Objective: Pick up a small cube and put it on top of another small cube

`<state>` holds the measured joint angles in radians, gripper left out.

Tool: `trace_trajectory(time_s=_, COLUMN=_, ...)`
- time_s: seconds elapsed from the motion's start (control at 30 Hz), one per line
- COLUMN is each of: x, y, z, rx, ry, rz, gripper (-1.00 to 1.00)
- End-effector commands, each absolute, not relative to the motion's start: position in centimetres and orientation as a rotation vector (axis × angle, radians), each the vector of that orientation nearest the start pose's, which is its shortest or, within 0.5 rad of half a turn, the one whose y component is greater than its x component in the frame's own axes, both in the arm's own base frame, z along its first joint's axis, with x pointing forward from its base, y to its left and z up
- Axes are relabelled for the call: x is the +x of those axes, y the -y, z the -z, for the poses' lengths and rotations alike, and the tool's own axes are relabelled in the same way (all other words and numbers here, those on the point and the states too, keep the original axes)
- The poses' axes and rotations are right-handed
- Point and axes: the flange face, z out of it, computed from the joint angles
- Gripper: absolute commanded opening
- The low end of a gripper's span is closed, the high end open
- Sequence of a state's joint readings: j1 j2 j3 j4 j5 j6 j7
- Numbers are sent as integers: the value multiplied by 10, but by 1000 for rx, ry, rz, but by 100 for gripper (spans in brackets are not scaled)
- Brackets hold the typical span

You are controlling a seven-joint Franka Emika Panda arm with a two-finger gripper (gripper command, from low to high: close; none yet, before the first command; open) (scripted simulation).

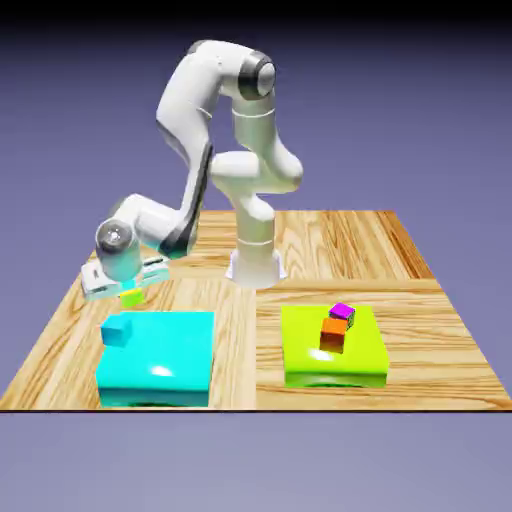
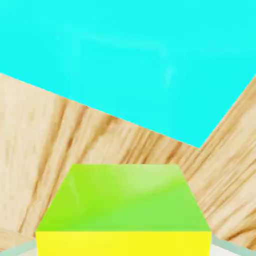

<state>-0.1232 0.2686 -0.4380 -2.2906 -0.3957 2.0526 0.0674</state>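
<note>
Nearest us, the big blue block (image 1: 155, 365) and the big lime block (image 1: 333, 361) sit flat on the table (image 1: 245, 390), maybe as low shelves for small cubes. The little blue cube (image 1: 116, 331) sits at a back corner of its block, perhaps waiting for a friend on top. The orange cube (image 1: 333, 335) stands in front of the purple cube (image 1: 342, 311); we can't tell if they touch. Farther back, the gripper (image 1: 131, 291) is squeezing the small yellow cube (image 2: 125, 200), we think so it can be carried and stacked. We count four little cubes, two big blocks and one robot arm (image 1: 182, 215).
</note>
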Motion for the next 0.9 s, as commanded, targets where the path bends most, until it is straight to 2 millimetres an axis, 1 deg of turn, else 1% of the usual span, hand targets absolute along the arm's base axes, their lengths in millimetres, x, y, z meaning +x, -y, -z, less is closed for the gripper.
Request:
trace_trajectory(time_s=0.0, x=400, y=263, z=-223, rx=-3233, ry=-626, rz=-934, gripper=-100)
trace_trajectory(time_s=0.13, x=443, y=206, z=-234, rx=-3251, ry=-729, rz=-777, gripper=-100)
trace_trajectory(time_s=0.23, x=469, y=159, z=-245, rx=-3247, ry=-803, rz=-664, gripper=-100)
trace_trajectory(time_s=0.33, x=491, y=110, z=-258, rx=-3228, ry=-874, rz=-559, gripper=-100)
trace_trajectory(time_s=0.43, x=502, y=56, z=-272, rx=-3175, ry=-975, rz=-478, gripper=-100)
trace_trajectory(time_s=0.57, x=507, y=-17, z=-292, rx=-3093, ry=-1102, rz=-398, gripper=-100)
trace_trajectory(time_s=0.67, x=503, y=-72, z=-307, rx=-3027, ry=-1190, rz=-357, gripper=-100)
trace_trajectory(time_s=0.73, x=498, y=-108, z=-317, rx=-2982, ry=-1246, rz=-339, gripper=-100)
trace_trajectory(time_s=0.83, x=484, y=-161, z=-332, rx=-2914, ry=-1328, rz=-323, gripper=-100)
trace_trajectory(time_s=0.87, x=472, y=-165, z=-328, rx=-2888, ry=-1382, rz=-375, gripper=-100)
